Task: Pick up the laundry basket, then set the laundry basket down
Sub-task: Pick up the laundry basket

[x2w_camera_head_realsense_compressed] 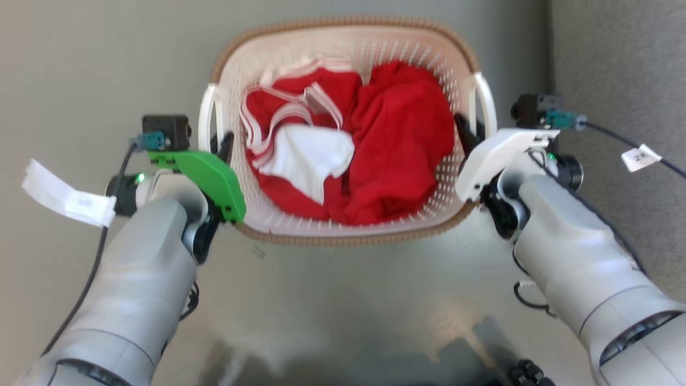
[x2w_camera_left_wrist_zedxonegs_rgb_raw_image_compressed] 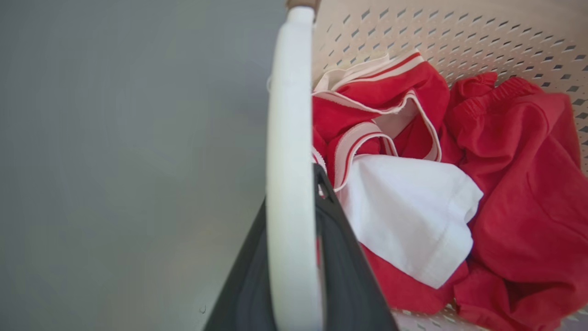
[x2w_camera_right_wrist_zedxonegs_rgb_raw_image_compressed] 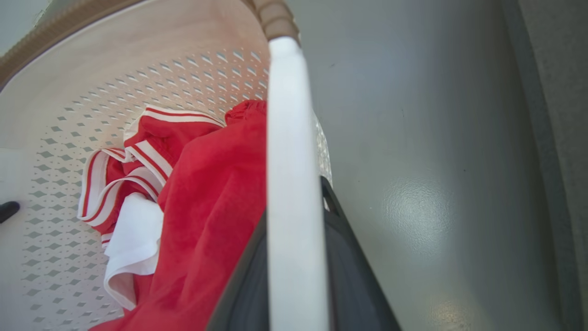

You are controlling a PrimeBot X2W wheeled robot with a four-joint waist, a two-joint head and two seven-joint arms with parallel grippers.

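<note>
Over on the left a white paper tag [x2w_camera_head_realsense_compressed: 64,195] hangs off the cable of the robot's left arm, and just past it the left gripper [x2w_camera_head_realsense_compressed: 220,147], under its green cover [x2w_camera_head_realsense_compressed: 206,174], is clamped on the white loop handle [x2w_camera_head_realsense_compressed: 206,115] at that short end of the laundry basket [x2w_camera_head_realsense_compressed: 343,22]. In the left wrist view the handle runs straight up between the two dark fingers [x2w_camera_left_wrist_zedxonegs_rgb_raw_image_compressed: 344,276], one on either side and pressed against it. The basket sits between the two arms over the smooth grey floor [x2w_camera_head_realsense_compressed: 348,300]; whether it rests on the floor or hangs clear of it I cannot tell. Its cream perforated walls and brown woven-look rim hold a heap of clothes: a red garment with white striped trim [x2w_camera_head_realsense_compressed: 289,102] towards the left, a white cloth [x2w_camera_head_realsense_compressed: 308,155] lying on top of it, and a plain red garment [x2w_camera_head_realsense_compressed: 402,145] bunched up on the right. At the far short end the right gripper [x2w_camera_head_realsense_compressed: 469,134], under a white cover [x2w_camera_head_realsense_compressed: 498,153], grips the other white handle [x2w_camera_head_realsense_compressed: 485,99] the same way, with the bar between its dark fingers [x2w_camera_right_wrist_zedxonegs_rgb_raw_image_compressed: 358,285] in the right wrist view. A small tag [x2w_camera_head_realsense_compressed: 640,157] hangs on the right arm's cable, over a rougher grey strip [x2w_camera_head_realsense_compressed: 616,53] along the floor's right edge.
</note>
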